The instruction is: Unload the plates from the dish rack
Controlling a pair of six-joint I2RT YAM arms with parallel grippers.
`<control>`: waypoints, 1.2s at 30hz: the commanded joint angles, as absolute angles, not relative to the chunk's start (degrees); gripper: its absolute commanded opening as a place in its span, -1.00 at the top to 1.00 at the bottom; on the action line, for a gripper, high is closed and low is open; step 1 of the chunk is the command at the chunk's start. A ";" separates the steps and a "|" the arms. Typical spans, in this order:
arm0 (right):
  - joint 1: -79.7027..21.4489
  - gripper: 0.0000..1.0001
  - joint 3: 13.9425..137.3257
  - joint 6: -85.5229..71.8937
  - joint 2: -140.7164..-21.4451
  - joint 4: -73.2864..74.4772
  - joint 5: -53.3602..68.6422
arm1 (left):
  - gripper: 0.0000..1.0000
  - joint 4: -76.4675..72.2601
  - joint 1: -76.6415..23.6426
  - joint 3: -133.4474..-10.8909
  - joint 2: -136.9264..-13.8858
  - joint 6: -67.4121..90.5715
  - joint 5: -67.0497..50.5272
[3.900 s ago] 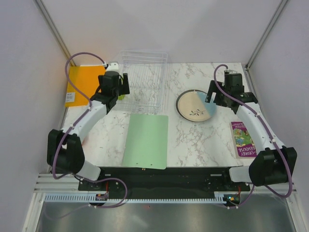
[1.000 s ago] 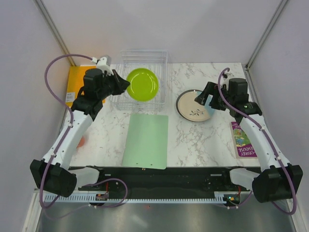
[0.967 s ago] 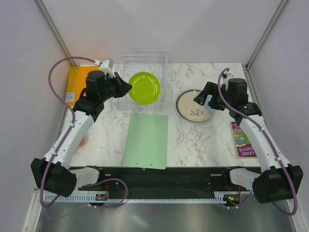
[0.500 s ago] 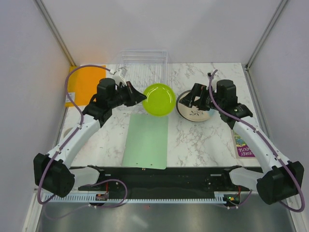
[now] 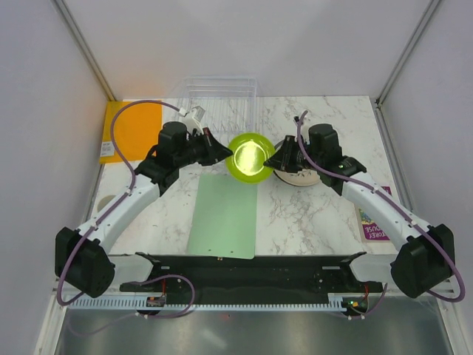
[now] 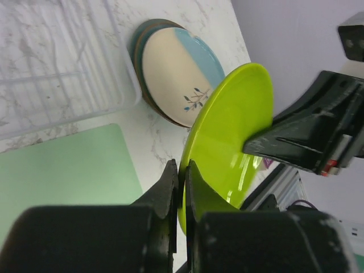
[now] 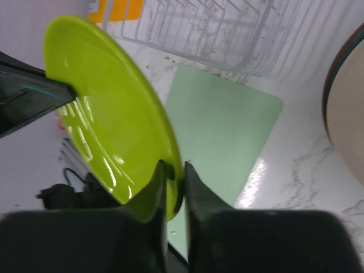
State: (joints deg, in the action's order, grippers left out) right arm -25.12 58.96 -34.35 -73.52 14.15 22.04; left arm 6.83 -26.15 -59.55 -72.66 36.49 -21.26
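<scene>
A lime-green plate [image 5: 250, 157] is held tilted, face up, above the table between both arms. My left gripper [image 5: 227, 153] is shut on its left rim, and my right gripper [image 5: 273, 160] is shut on the opposite rim. In the left wrist view the plate [image 6: 227, 142] rises from my left gripper [image 6: 182, 177]. In the right wrist view the plate [image 7: 108, 119] is pinched at its lower rim by my right gripper [image 7: 175, 170]. The clear dish rack [image 5: 219, 111] stands behind, no plates showing in it. A stack of plates [image 6: 176, 74] with a cream leaf-sprig one on top lies right of the rack.
A pale-green mat [image 5: 224, 214] lies flat below the held plate. An orange pad [image 5: 133, 129] sits at the far left, a purple book [image 5: 372, 224] at the right. The plate stack [image 5: 299, 180] is partly covered by my right arm.
The left arm lifted the lime-green plate out of the rack and carried it forward and right. The right arm swung left from the stack and closed on the plate's other rim.
</scene>
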 commanded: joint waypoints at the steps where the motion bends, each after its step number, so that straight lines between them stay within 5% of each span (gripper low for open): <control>1: -25.31 1.00 60.91 -33.66 -73.92 11.95 19.43 | 0.96 2.37 -26.63 -59.15 -72.16 39.02 -21.97; 4: -25.31 1.00 62.31 -32.79 -73.39 14.40 15.83 | 0.96 2.02 -26.63 -57.49 -71.55 38.06 -21.62; 5: -25.23 1.00 62.75 -31.57 -73.13 15.37 14.60 | 0.68 2.11 -26.63 -57.05 -71.28 37.62 -21.36; 7: -25.22 1.00 64.16 -30.50 -72.16 18.35 10.14 | 0.48 2.46 -26.63 -56.34 -70.93 36.65 -20.83; 8: -24.96 1.00 64.60 -29.28 -71.81 19.24 9.06 | 0.07 2.63 -26.54 -55.55 -70.41 36.30 -20.05; 9: -24.79 1.00 65.30 -28.92 -71.20 20.29 7.49 | -0.12 3.33 -26.54 -55.29 -70.23 35.43 -19.60; 12: -23.12 1.00 65.74 -27.52 -70.14 23.55 3.17 | -0.48 5.96 -26.54 -54.32 -68.91 33.24 -15.74; 22: -10.38 1.00 61.97 -24.70 -71.45 27.16 4.22 | -0.58 10.37 -26.54 -51.68 -62.85 29.27 -8.70; 36: -7.03 1.00 59.42 -24.17 -79.80 24.79 3.25 | -0.57 12.13 -26.54 -51.68 -61.61 28.83 -8.35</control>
